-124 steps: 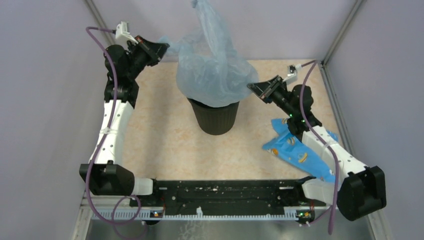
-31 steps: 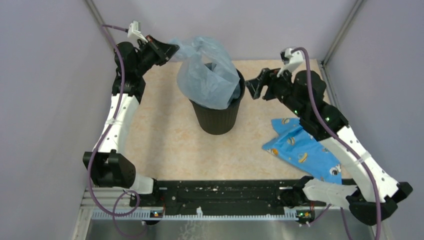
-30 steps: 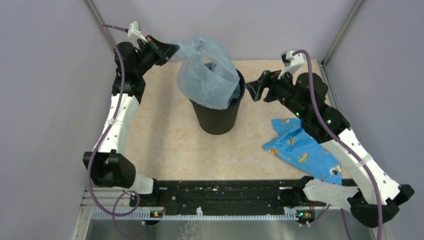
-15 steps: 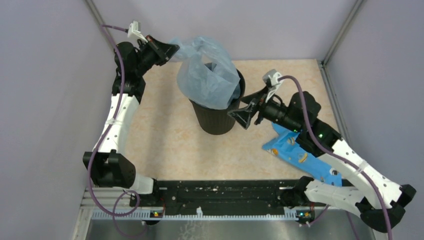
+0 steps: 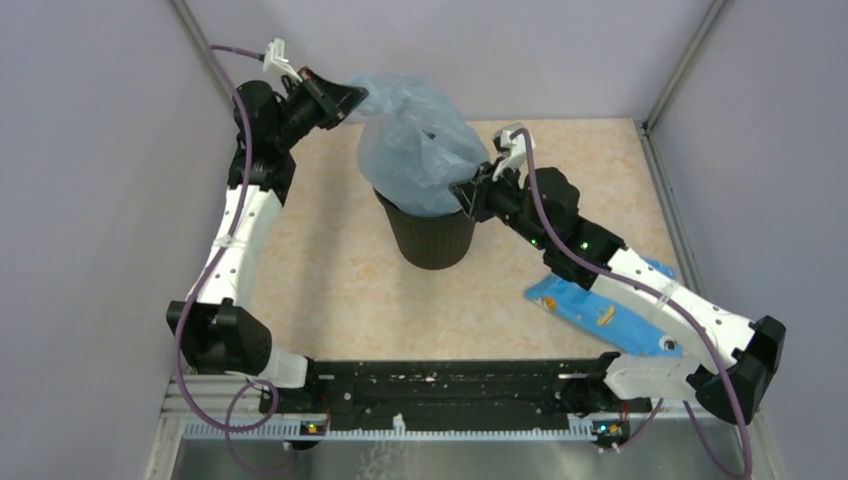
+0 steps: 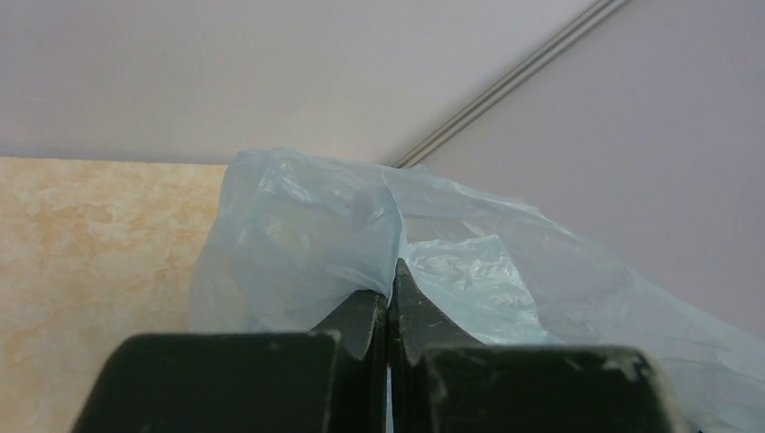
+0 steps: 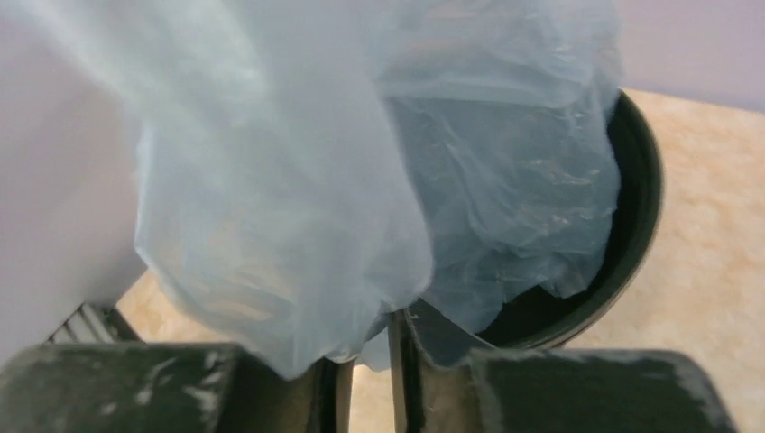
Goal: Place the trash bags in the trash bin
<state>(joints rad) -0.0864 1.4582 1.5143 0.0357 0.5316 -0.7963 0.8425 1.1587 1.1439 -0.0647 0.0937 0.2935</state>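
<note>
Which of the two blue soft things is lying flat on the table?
The bright blue printed sheet with cartoon pictures. The pale translucent trash bag is not on the table: it is bunched above the black trash bin.

Beige, marbled surface (image 5: 330,285) in sound condition, enclosed by plain pale lilac walls (image 5: 90,150) with a metal corner post (image 5: 690,55) at far right. One blue printed cloth (image 5: 585,312) lies flat on the right side of the surface, partly hidden, cartoon pattern visible.
</note>
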